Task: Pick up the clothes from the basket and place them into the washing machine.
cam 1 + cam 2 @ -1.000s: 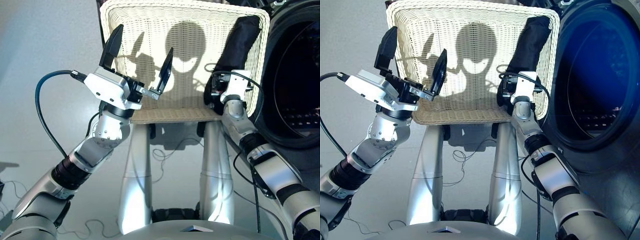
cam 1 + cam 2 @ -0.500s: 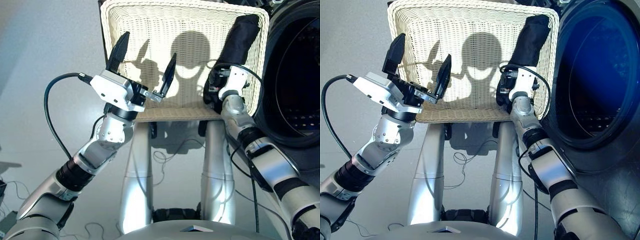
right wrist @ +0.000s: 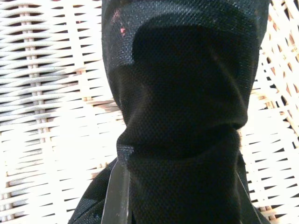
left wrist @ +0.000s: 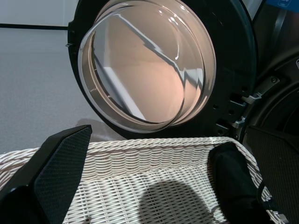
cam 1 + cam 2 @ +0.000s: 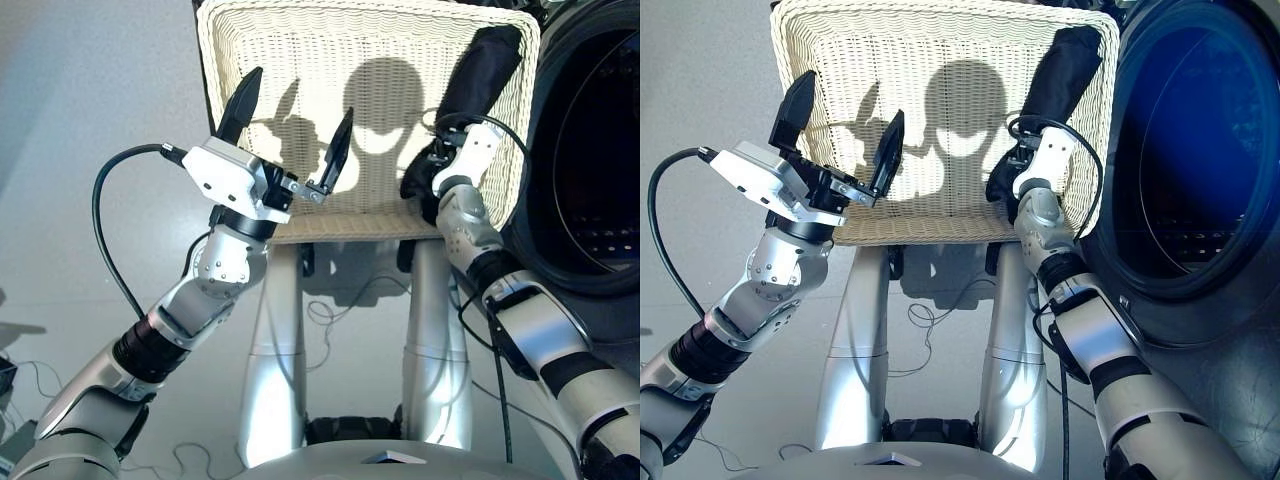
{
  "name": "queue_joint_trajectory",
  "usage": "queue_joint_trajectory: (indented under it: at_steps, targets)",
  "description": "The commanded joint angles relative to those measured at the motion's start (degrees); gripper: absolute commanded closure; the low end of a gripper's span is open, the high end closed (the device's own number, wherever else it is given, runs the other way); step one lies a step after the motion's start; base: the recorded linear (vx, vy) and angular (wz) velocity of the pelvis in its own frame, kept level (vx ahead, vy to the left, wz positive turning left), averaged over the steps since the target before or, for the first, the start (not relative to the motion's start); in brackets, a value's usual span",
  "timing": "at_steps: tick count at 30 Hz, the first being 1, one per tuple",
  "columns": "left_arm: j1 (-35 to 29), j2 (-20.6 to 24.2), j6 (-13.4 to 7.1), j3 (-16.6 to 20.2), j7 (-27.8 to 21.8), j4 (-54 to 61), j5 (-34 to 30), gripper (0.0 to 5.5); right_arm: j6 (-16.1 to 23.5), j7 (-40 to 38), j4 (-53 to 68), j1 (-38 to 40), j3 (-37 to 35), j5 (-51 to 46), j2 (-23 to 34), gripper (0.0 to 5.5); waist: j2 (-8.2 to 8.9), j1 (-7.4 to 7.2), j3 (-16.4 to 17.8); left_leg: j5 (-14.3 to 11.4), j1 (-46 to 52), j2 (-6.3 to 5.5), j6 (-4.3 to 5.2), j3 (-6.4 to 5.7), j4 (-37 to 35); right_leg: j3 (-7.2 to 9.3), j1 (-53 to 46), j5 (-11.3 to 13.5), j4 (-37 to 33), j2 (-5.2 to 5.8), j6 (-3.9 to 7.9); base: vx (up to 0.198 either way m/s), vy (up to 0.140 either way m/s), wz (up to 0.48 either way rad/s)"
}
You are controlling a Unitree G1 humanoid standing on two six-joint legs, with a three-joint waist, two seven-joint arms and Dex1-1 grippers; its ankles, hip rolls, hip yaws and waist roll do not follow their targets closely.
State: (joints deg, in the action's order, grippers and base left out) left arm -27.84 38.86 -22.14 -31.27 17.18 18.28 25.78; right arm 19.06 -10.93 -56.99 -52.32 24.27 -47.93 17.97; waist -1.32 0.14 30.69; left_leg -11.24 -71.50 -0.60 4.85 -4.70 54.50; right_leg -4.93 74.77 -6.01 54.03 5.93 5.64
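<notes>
The right pincer [image 5: 428, 178] is gripping the black garment [image 5: 478, 75] at the right of the basket [image 5: 300, 60]; the left pincer [image 5: 290, 125] is hanging wide and empty; next it needs lifting toward the washing machine [image 5: 590, 150].

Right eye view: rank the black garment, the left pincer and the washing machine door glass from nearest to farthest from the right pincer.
1. Black garment, at the right pincer, along the basket's right side.
2. Left pincer, open, over the basket's left.
3. Door glass, beyond the basket's far rim.
</notes>
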Motion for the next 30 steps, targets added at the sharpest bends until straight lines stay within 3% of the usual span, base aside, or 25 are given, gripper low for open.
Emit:
queue_joint_trajectory:
  at_steps: [1, 9, 13, 14, 15, 18, 22, 27, 30]
  targets:
    - [0.0, -1.6, -2.2, 1.0, -0.2, 5.4, 0.0, 0.0, -1.1, -0.5, 0.3, 1.3, 0.6, -3.7, -3.3, 5.5, -3.28, -0.22, -0.9, 2.7, -0.3, -2.4, -4.65, 6.17, -3.6, 4.49, -0.8, -0.2, -0.6, -1.55, -2.28, 0.0, 0.0, 0.0]
    - [0.6, -0.9, -2.3, 2.2, 0.7, 5.5, -0.7, 0.0, -0.1, -0.8, 8.5, 4.9, 1.6, -2.7, 0.0, 5.5, -2.05, -1.15, -0.9, 2.9, 1.0, -2.15, -4.67, 6.15, -5.7, 4.29, -2.4, 0.1, -2.9, -1.72, -2.33, 0.0, 0.0, 0.0]
    - [1.2, -0.7, -2.5, 3.2, 1.6, 5.5, -1.8, 0.0, 3.4, -2.1, 16.2, 7.9, -0.1, -2.4, 2.6, 5.5, -1.5, -1.93, -0.9, 3.0, 1.3, -2.12, -4.75, 6.11, -6.2, 4.04, -2.8, 0.1, -3.6, -1.87, -2.25, 0.0, 0.0, 0.0]
    - [1.4, -0.7, -2.6, 3.4, 1.7, 5.5, -1.9, 0.0, 4.7, -2.7, 18.0, 8.6, -1.4, -3.0, 3.2, 5.5, -1.42, -2.09, -0.9, 3.0, 1.4, -2.14, -4.75, 6.11, -6.3, 4.02, -2.9, 0.1, -3.7, -1.87, -2.22, -0.085, 0.016, -0.002]
    - [1.2, -0.8, -2.7, 3.9, 2.0, 5.7, -2.1, 0.0, 6.4, -3.4, 20.2, 9.2, -3.0, -3.4, 3.5, 5.5, -1.37, -2.3, -0.9, 5.1, 0.2, -2.1, -5.02, 6.33, -7.3, 4.18, -1.7, 2.1, -4.8, -1.78, -2.51, -0.083, 0.02, -0.004]
    - [1.5, -1.2, -3.3, 5.3, 2.7, 5.8, -2.7, 0.0, 13.3, -3.7, 26.9, 12.8, -10.5, -9.0, 2.6, 5.5, -1.44, -3.03, -0.9, 4.9, 0.5, -2.25, -5.18, 6.34, -7.5, 4.02, -1.9, 1.6, -4.8, -1.96, -2.42, -0.027, 0.008, -0.004]
    - [2.2, -2.3, -4.0, 7.0, 3.6, 5.9, -2.5, 0.0, 22.4, 2.6, 34.4, 17.3, -20.8, -25.2, -3.6, 5.5, -1.42, -3.7, -0.9, 4.5, 1.0, -2.53, -5.38, 6.38, -7.6, 3.89, -2.1, 1.0, -4.7, -2.19, -2.27, 0.0, 0.0, 0.0]
    - [2.8, -1.9, -4.8, 7.7, 4.4, 6.2, -3.2, 0.0, 30.2, -2.6, 34.8, 17.7, -29.4, -25.5, -4.6, 5.5, -1.34, -4.22, -0.9, 4.3, 1.3, -2.78, -5.56, 6.33, -8.1, 3.84, -2.6, 1.3, -5.8, -2.24, -1.99, 0.0, 0.0, 0.0]
    - [2.4, -1.8, -5.4, 7.5, 4.6, 6.6, -3.5, 0.0, 31.4, -6.6, 32.3, 16.4, -32.2, -23.1, -4.1, 5.5, -1.43, -4.07, -0.9, 4.3, 1.6, -2.84, -5.63, 6.11, -8.3, 3.68, -3.0, 1.3, -6.1, -2.31, -1.9, 0.0, 0.0, 0.0]
